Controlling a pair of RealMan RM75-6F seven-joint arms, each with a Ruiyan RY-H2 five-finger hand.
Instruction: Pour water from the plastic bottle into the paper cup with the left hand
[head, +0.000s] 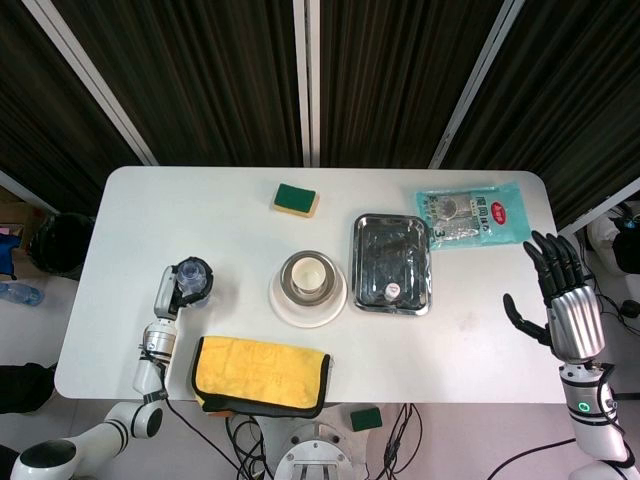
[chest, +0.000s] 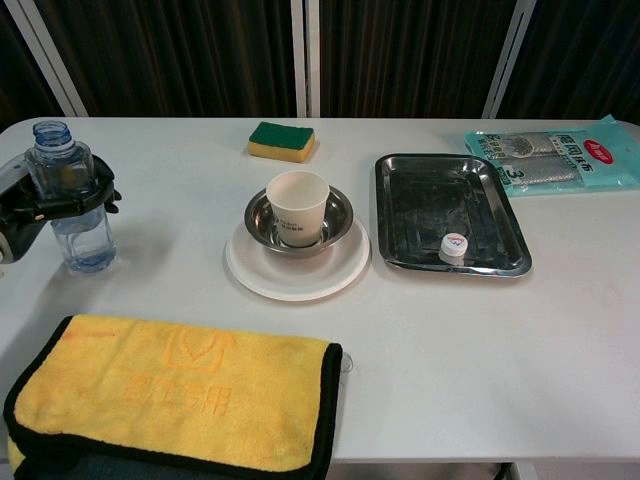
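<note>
One clear ribbed plastic bottle (chest: 75, 208)

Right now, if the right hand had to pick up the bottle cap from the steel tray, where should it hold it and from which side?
Pinch the bottle cap across its round sides, coming from above. It is low and flat on the tray floor near the front rim, so a sideways approach would likely hit the raised edge. The right hand is open, off to the side.

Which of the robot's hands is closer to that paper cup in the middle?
The left. The left hand grips the plastic bottle to the left of the paper cup, while the right hand hangs open past the metal tray, at the table's far right edge.
</note>
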